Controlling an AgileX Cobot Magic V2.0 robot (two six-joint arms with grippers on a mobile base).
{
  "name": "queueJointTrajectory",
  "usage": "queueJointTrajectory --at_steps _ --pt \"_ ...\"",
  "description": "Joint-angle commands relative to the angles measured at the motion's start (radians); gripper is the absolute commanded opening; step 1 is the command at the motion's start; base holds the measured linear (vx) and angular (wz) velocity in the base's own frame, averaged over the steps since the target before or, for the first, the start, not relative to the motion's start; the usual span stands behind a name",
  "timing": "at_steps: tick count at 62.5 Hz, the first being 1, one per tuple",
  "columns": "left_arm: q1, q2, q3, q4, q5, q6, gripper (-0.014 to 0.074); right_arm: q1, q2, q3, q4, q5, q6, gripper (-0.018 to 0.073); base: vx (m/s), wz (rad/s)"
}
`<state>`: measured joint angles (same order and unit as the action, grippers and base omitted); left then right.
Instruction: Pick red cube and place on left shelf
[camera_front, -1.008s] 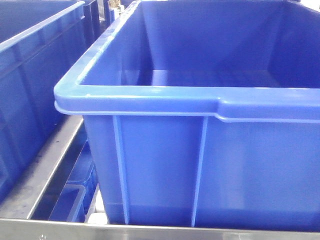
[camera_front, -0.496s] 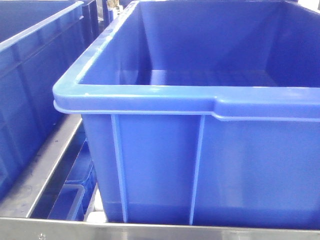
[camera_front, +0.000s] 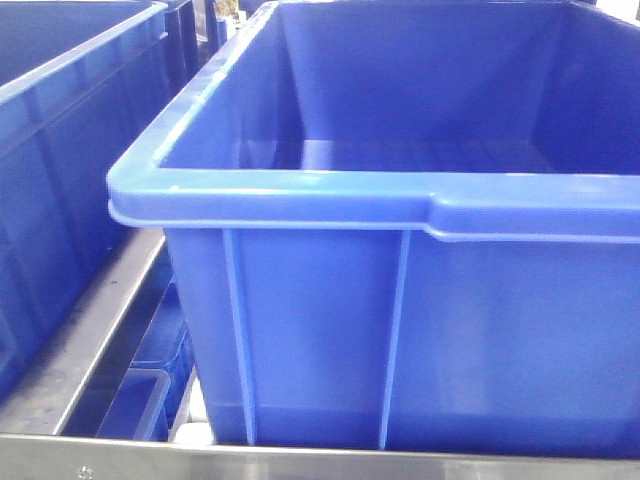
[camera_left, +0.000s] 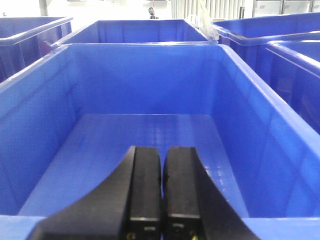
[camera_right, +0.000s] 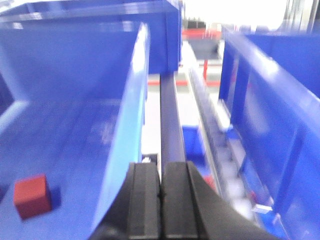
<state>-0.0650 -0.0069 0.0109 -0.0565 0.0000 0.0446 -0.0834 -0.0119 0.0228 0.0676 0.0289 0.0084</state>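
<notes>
The red cube (camera_right: 32, 196) lies on the floor of a blue bin (camera_right: 65, 135), at the lower left of the right wrist view. My right gripper (camera_right: 161, 167) is shut and empty, hanging over that bin's right wall, well to the right of the cube. Over the near rim of a large blue bin (camera_left: 150, 135) my left gripper (camera_left: 162, 150) is shut with nothing between its fingers; the bin floor it looks into is bare. The front view shows neither gripper nor the cube. I cannot tell which structure is the left shelf.
In the front view a big blue bin (camera_front: 400, 200) fills the frame, with another blue bin (camera_front: 60, 120) to its left and a metal rack frame (camera_front: 90, 340) between and below. More blue bins (camera_left: 270, 35) stand around. A dark rail (camera_right: 170, 120) and a further bin (camera_right: 270, 100) lie right of the cube's bin.
The front view has shifted very slightly; the bin's corner moved a few pixels left, then held. My right gripper has moved sideways, turned and come down a little.
</notes>
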Motion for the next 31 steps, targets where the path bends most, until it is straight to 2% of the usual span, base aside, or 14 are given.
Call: queueJointTrajectory --at_steps 1,31 --pt "-0.006 -0.015 0.024 -0.005 -0.084 -0.004 0.009 -0.005 -0.017 -0.018 -0.022 -0.11 0.005 0.0055 0.0 0.0" --pt "-0.006 -0.015 0.024 -0.005 -0.084 -0.004 0.009 -0.005 -0.017 -0.018 -0.026 -0.129 0.005 0.0055 0.0 0.0"
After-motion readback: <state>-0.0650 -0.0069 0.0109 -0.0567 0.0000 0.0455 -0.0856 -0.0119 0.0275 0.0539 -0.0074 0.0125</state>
